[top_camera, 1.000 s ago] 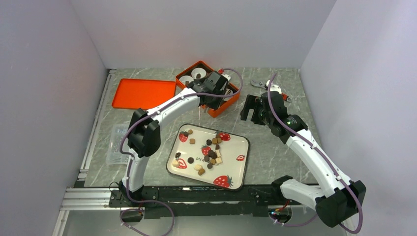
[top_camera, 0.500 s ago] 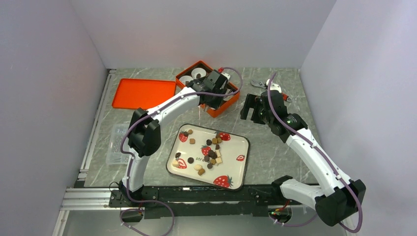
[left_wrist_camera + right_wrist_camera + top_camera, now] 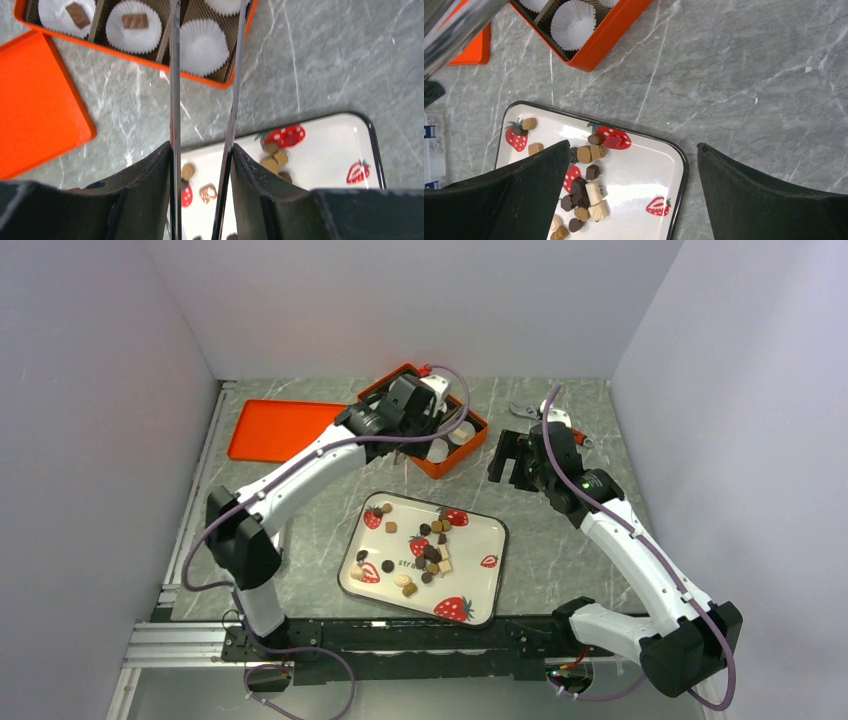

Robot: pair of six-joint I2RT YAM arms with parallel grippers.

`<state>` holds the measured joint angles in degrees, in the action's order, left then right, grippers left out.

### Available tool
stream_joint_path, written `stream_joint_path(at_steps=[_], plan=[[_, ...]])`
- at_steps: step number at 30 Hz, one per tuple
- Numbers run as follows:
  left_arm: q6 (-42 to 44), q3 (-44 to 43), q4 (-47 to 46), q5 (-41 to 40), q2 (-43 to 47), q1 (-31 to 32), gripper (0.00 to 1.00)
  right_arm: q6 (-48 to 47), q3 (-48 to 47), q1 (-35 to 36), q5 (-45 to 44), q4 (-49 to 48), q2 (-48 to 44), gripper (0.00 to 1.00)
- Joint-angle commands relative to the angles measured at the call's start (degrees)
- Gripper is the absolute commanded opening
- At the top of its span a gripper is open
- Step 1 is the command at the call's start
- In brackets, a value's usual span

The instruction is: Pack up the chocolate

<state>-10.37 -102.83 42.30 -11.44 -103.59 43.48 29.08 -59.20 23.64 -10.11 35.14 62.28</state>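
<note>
L arm has shifted vs. half a sec ago: it sat over the near-right part of the orange box [image 3: 441,468], now it's swung toward the box's far-left side, elbow stretched out low and wide, and the near-right paper cups [image 3: 203,39] are uncovered again. My left pincer [image 3: 207,7] carries two long thin metal blades; they stand apart w/ a clear gap along all the length I can see, nothing between them, tips cut off by the top edge of the wrist view. My right pincer [image 3: 633,147] hasn't budged: spread wide, empty, hanging over bare table [image 3: 744,75] btwn box and tray [image 3: 472,562]. Chocolate [image 3: 586,187]: nearly all of it loose on the tray, clustered mid-tray, mixed dark, tan and cream. Only three packed pieces [image 3: 135,21] show, one per cup: a cream one at the box's right end and two brown, side by side; the cup just right of them is empty, rest of box hidden by my arm. Lid [image 3: 285,428] lies flat, left of the box. Read: L blades are off the box's near row w/ no load, so prob. btwn deliveries. Task is early, many cups unfilled. Next pick means going back to the tray; pieces are tiny and crowded, so grabbing one w/o nudging its neighbours looks fiddly.
</note>
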Motion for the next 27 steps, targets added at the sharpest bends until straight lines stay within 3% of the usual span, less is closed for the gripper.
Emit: stream_joint_path(at_steps=[1, 27], plan=[[-1.3, 6.3, -0.2, -0.4, 7.2, 1.6, 0.48, 0.1, -2.2, -0.3, -0.4, -1.1, -0.1, 1.0], [-6.2, 31.1, 9.0, -3.5, 27.3, 15.1, 0.47, 0.8, -1.6, -0.3, 1.0, -2.3, 1.2, 1.0]])
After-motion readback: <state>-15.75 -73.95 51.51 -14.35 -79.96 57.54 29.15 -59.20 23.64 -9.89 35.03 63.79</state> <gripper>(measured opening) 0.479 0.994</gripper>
